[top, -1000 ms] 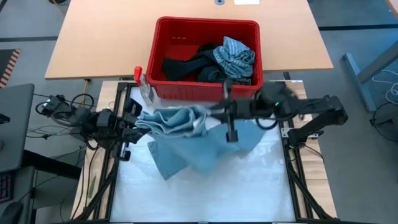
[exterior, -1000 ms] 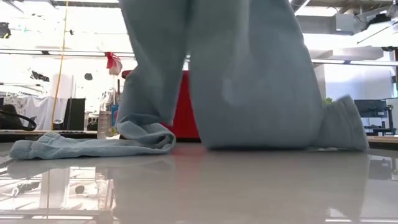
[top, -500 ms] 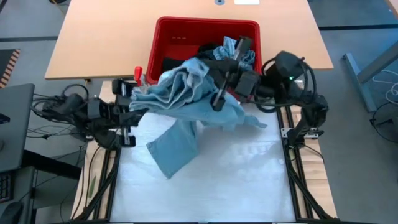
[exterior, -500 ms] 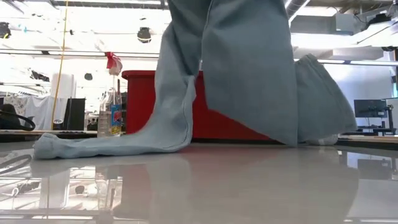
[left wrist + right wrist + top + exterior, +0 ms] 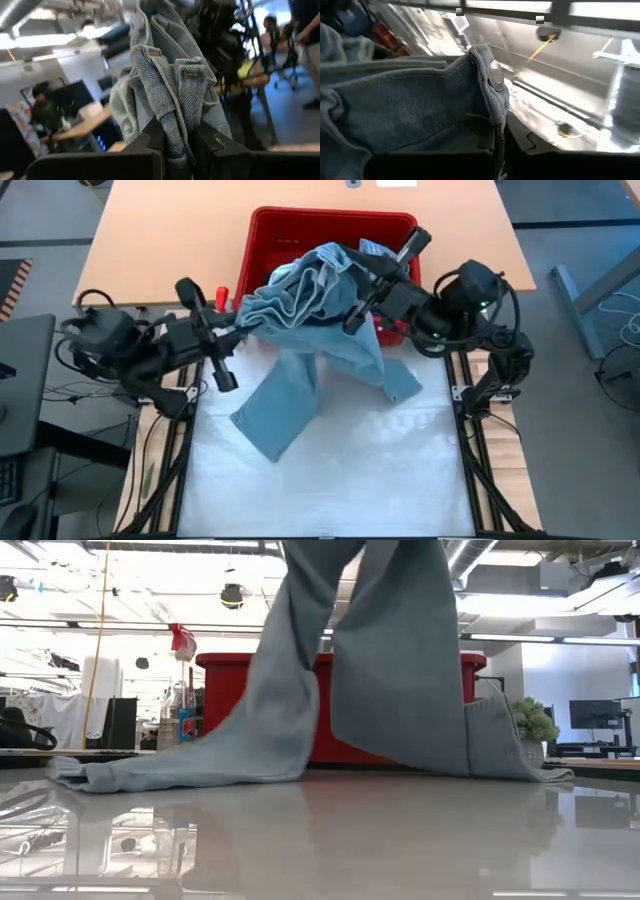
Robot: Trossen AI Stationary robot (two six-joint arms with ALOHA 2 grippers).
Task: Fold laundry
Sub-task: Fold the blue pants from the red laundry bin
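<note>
- Since a second ago, the two arms had lifted the light blue jeans [image 5: 318, 320] higher and pulled them back toward 12 o'clock. Now the top part hung over the red basket [image 5: 268, 230]; before, it had hung over the middle of the white table [image 5: 330, 480].
- The left gripper [image 5: 222, 332] was at about 9 o'clock from the jeans. Its fingers were pinched tight on a bunched bit of the waistband, with a belt loop poking up.
- The right gripper [image 5: 372, 278] was at about 2 o'clock. Its fingers were pinched tight on the waistband edge, right by the metal button [image 5: 495, 73].
- The jeans hung down in the air from those two spots. One leg trailed out toward 7 o'clock and lay flat on the table, and the other leg's end touched the table toward 4 o'clock.
- More clothes, some striped [image 5: 386, 248], sat in the basket behind.
- The jeans looked soft and floppy but thick, and a bit heavy for cloth. They would sag and swing when moved.
- They did not look slippery, and they could not break.
- The waistband looked like the best place to hold, because it is thick and strong. The two holds should be far apart so the jeans would hang flat.
</note>
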